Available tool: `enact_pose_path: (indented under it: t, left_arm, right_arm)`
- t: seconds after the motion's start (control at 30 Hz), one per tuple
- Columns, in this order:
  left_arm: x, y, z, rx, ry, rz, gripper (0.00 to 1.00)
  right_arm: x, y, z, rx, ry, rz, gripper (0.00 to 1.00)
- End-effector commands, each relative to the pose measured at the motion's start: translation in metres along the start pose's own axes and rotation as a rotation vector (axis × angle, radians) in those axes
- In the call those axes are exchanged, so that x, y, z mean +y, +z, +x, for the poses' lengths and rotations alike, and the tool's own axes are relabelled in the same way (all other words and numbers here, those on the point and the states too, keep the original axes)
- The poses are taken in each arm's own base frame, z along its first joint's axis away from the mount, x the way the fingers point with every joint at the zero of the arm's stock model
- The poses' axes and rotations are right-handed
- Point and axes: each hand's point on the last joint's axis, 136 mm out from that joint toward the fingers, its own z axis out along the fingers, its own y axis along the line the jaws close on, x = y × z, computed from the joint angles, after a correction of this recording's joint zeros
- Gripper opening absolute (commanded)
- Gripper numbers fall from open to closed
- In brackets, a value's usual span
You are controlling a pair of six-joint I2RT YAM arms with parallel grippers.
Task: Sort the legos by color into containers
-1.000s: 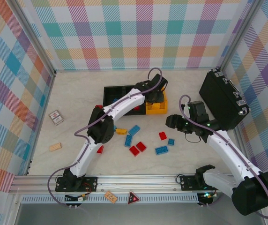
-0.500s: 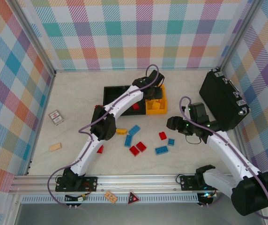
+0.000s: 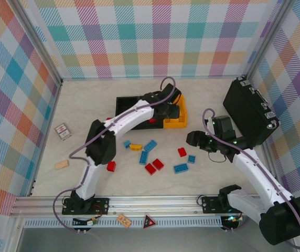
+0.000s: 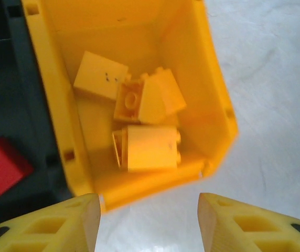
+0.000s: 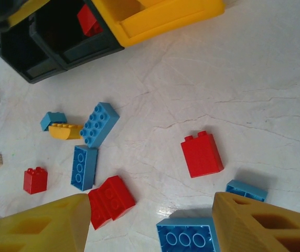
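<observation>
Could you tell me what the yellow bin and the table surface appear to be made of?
The yellow bin looks like moulded plastic: uniform colour, smooth satin walls. The table surface looks like marble, with fine veins and gloss, though it may be printed laminate.

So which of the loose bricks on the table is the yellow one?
The small curved yellow brick, lying between a little blue piece and a long blue brick. Every other loose brick is red or blue.
</observation>
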Motion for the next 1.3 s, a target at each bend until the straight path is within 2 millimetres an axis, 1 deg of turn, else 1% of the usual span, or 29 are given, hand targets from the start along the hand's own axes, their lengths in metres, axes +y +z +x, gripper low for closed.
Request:
enact_pose_path:
  t: [0.0, 0.07, 0.2, 0.27, 0.33, 0.47, 0.53, 0.6, 0.63, 0.73, 0.9, 1.17, 1.27]
  left_arm:
    - [0.001, -0.043, -0.006, -0.099, -0.004, 0.038, 0.53]
    - [0.015, -0.053, 0.008, -0.097, -0.012, 0.019, 0.53]
    - [0.050, -0.069, 0.037, -0.088, -0.047, -0.053, 0.54]
    - [0.071, -0.075, 0.054, -0.086, -0.112, -0.102, 0.57]
    - [0.087, -0.079, 0.069, -0.093, -0.200, -0.125, 0.61]
    - [0.106, -0.079, 0.093, -0.103, -0.363, -0.138, 0.64]
    - [0.120, -0.078, 0.103, -0.108, -0.437, -0.178, 0.69]
    - [0.129, -0.077, 0.109, -0.117, -0.481, -0.210, 0.71]
    - [0.134, -0.076, 0.113, -0.118, -0.503, -0.234, 0.74]
    - [0.145, -0.072, 0.123, -0.126, -0.593, -0.275, 0.79]
    - [0.155, -0.061, 0.131, -0.146, -0.688, -0.310, 0.80]
    - [0.161, -0.046, 0.134, -0.158, -0.744, -0.350, 0.84]
    - [0.162, -0.036, 0.143, -0.118, -0.773, -0.365, 0.84]
  right_arm:
    - [0.002, -0.001, 0.015, 0.050, -0.009, -0.039, 0.63]
    - [0.006, -0.001, 0.018, 0.061, -0.011, -0.059, 0.63]
    - [0.019, -0.002, 0.027, 0.088, -0.052, -0.094, 0.63]
    - [0.023, 0.001, 0.034, 0.107, -0.067, -0.098, 0.63]
    - [0.025, 0.006, 0.039, 0.124, -0.079, -0.091, 0.63]
    - [0.030, 0.015, 0.044, 0.144, -0.085, -0.090, 0.63]
    - [0.033, 0.017, 0.045, 0.147, -0.094, -0.090, 0.63]
    - [0.036, 0.018, 0.046, 0.152, -0.101, -0.090, 0.63]
    - [0.036, 0.019, 0.047, 0.155, -0.102, -0.088, 0.63]
    - [0.037, 0.020, 0.049, 0.160, -0.105, -0.087, 0.63]
    - [0.040, 0.026, 0.056, 0.179, -0.114, -0.089, 0.63]
    - [0.041, 0.033, 0.059, 0.197, -0.122, -0.082, 0.63]
    - [0.041, 0.032, 0.059, 0.196, -0.126, -0.078, 0.63]
